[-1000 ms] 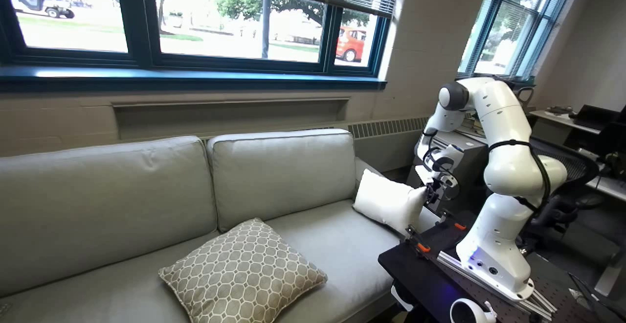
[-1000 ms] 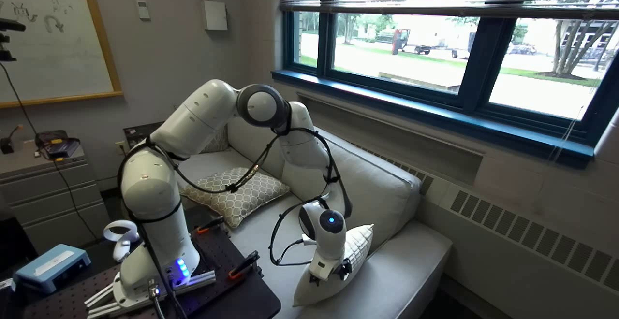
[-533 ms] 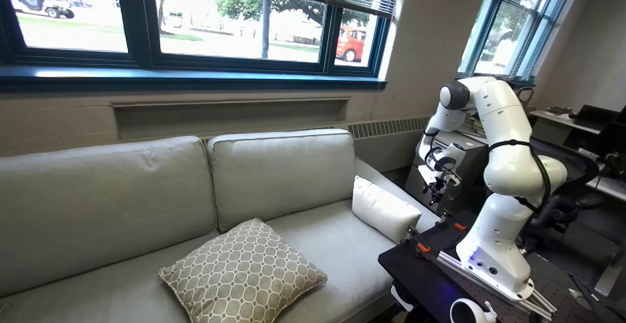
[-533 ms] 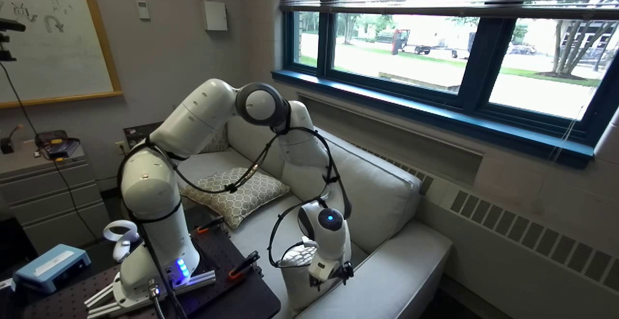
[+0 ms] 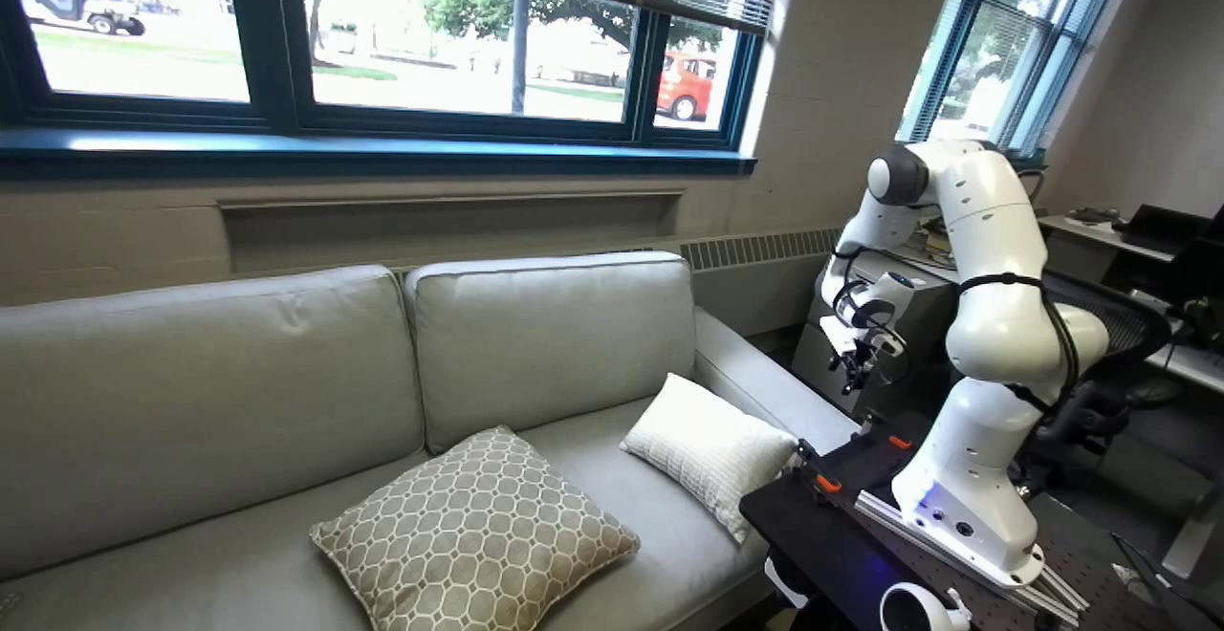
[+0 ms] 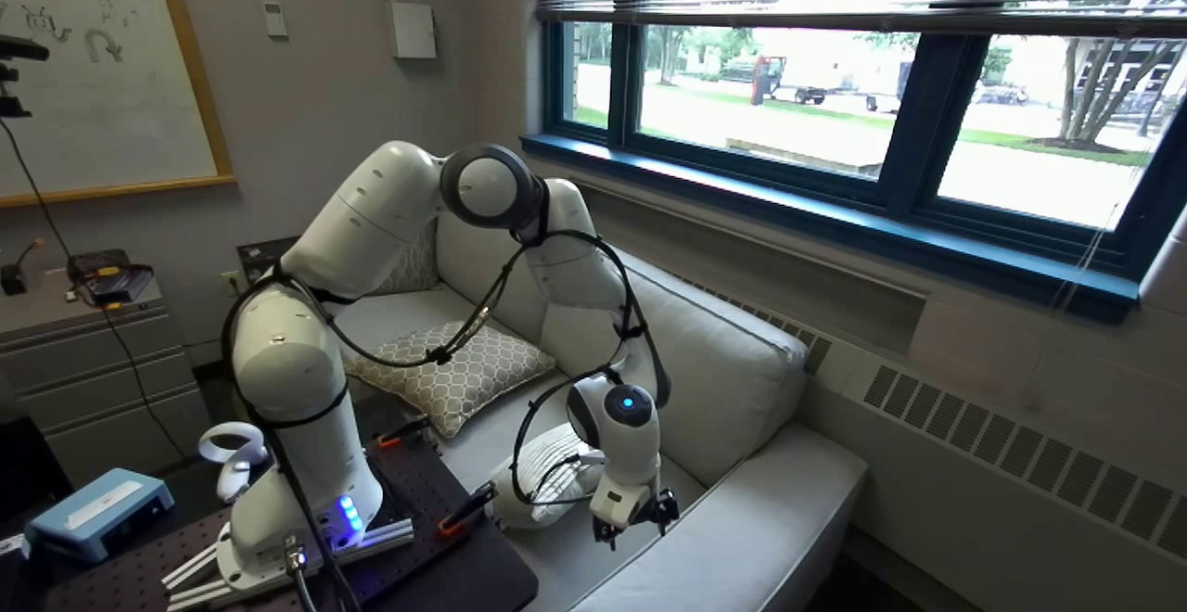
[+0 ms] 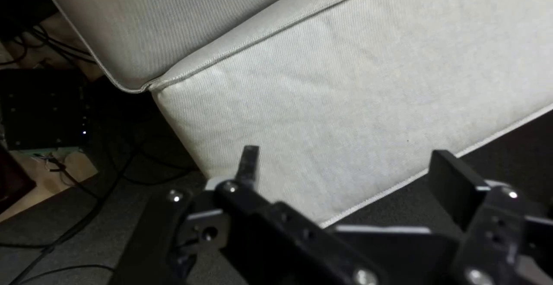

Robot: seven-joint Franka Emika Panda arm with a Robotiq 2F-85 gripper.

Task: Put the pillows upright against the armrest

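Note:
The cream-white pillow (image 5: 708,445) lies tipped over on the couch seat, away from the armrest (image 5: 765,387), with its near corner by the black table. In an exterior view my arm partly covers that white pillow (image 6: 547,478). Flat on the seat, farther along the couch, rests the tan lattice pillow (image 5: 473,540). My gripper (image 6: 635,530) hangs above the armrest, apart from both pillows. In the wrist view its fingers (image 7: 248,164) stand wide apart with nothing between them, and the pale armrest (image 7: 345,103) shows beneath.
The black table (image 5: 813,545) with the robot base adjoins the couch front, and clamps (image 6: 468,510) stick out at its edge. Tall back cushions (image 5: 555,339) line the rear. Another patterned pillow (image 6: 415,269) sits at the couch's far end. A cable loop hangs from my arm.
The white pillow, earlier standing tilted with my gripper at its corner, has toppled away from the armrest onto the seat. My gripper has come free of it and risen slightly.

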